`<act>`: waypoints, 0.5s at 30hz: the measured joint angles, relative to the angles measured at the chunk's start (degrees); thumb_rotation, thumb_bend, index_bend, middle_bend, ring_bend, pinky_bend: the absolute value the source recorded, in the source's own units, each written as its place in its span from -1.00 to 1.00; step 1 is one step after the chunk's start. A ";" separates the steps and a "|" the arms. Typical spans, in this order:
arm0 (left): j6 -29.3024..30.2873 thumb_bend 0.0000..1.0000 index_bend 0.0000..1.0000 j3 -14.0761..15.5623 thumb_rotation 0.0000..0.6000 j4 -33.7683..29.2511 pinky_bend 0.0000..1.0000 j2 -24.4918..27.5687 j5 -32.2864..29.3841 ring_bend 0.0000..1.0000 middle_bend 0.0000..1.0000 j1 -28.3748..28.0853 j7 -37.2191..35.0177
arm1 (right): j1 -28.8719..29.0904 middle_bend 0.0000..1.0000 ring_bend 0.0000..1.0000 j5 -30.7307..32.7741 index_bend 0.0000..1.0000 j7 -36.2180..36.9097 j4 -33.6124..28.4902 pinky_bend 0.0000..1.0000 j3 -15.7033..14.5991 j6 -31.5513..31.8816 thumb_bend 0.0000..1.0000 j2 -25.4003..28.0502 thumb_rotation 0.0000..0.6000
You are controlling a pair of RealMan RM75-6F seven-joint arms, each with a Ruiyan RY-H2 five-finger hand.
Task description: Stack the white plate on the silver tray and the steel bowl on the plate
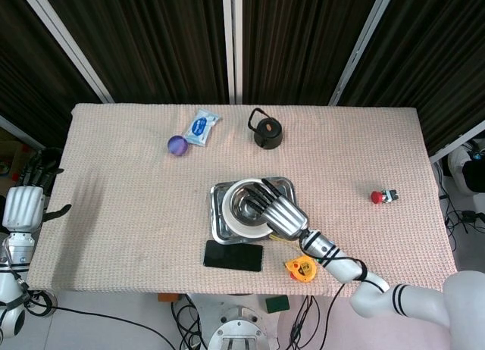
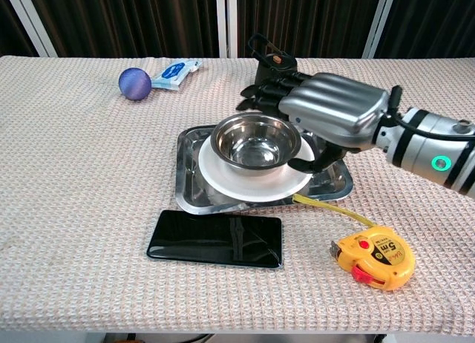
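The steel bowl (image 2: 256, 141) stands upright on the white plate (image 2: 245, 185), which lies in the silver tray (image 2: 188, 188) at mid-table. My right hand (image 2: 326, 114) hovers just above and to the right of the bowl, fingers spread past its far rim and the thumb low beside the plate, holding nothing. From the head view, the same hand (image 1: 279, 213) covers the right side of the bowl (image 1: 245, 204) and the tray (image 1: 216, 227). My left hand (image 1: 23, 204) hangs off the table's left edge, fingers apart and empty.
A black phone (image 2: 215, 239) lies in front of the tray and a yellow tape measure (image 2: 375, 260) at front right, its tape reaching the tray. A purple ball (image 2: 135, 84), a wipes packet (image 2: 172, 70) and a black pot (image 2: 273, 70) sit at the back. A small red object (image 1: 381, 196) is far right.
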 measured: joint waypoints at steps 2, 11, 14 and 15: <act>0.63 -0.91 -0.49 0.01 1.00 -0.45 -0.60 0.18 0.11 -0.89 -0.71 0.22 0.09 | -1.60 -1.00 -1.00 -1.19 -1.00 0.38 -2.07 -1.00 -0.56 3.50 -0.52 2.37 1.00; 3.83 -0.93 -0.57 2.47 1.00 -6.13 -0.60 3.71 2.67 -0.89 -0.69 2.64 -0.16 | -16.88 -1.00 -1.00 0.53 -1.00 9.64 -3.98 -1.00 -3.44 22.11 -0.57 13.73 1.00; 4.53 -0.96 -0.59 3.99 1.00 -9.16 -0.60 5.95 3.84 -0.89 -0.69 3.83 0.18 | -22.37 -1.00 -1.00 5.24 -1.00 16.11 -0.73 -1.00 -3.82 24.45 -0.57 15.66 1.00; 4.82 -0.97 -0.60 4.43 1.00 -10.16 -0.60 6.67 4.14 -0.89 -0.69 4.29 0.44 | -24.56 -1.00 -1.00 7.33 -1.00 18.64 1.08 -1.00 -3.90 25.13 -0.57 16.11 1.00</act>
